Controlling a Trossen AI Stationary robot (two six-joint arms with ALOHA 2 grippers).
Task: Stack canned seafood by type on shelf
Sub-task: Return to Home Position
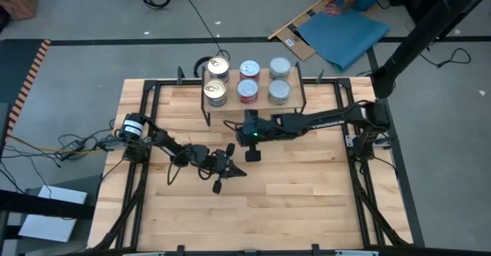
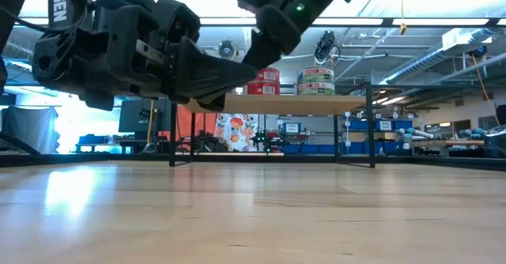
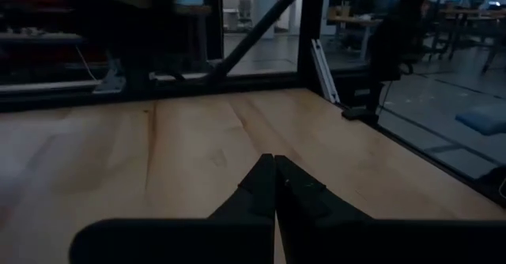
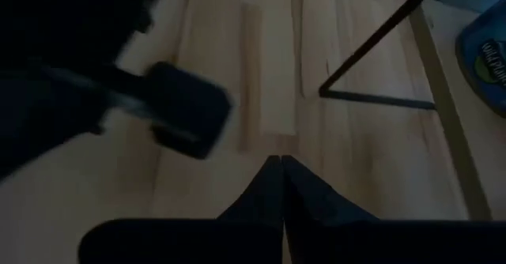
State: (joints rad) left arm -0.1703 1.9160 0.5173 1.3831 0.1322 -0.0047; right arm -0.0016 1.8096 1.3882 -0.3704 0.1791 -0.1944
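Observation:
The shelf (image 1: 253, 103) stands at the table's far edge on thin black legs. On it the round tins sit in six short stacks: gold-topped (image 1: 217, 67) on the left, red-labelled (image 1: 248, 90) in the middle, silver-topped (image 1: 280, 93) on the right. The low view shows the shelf board (image 2: 316, 103) with tins (image 2: 316, 81) on it. My left gripper (image 1: 241, 171) is shut above the table's middle, holding nothing. My right gripper (image 1: 252, 155) is shut too, just on the near side of the shelf and empty. Both wrist views show shut fingertips, left (image 3: 274, 169) and right (image 4: 281, 169).
The bare wooden tabletop (image 1: 307, 187) stretches toward the near edge and to the right. A black frame (image 1: 146, 103) runs round the table. The right wrist view shows a shelf leg (image 4: 371, 58) and part of the left arm (image 4: 182, 110). The two grippers are close together.

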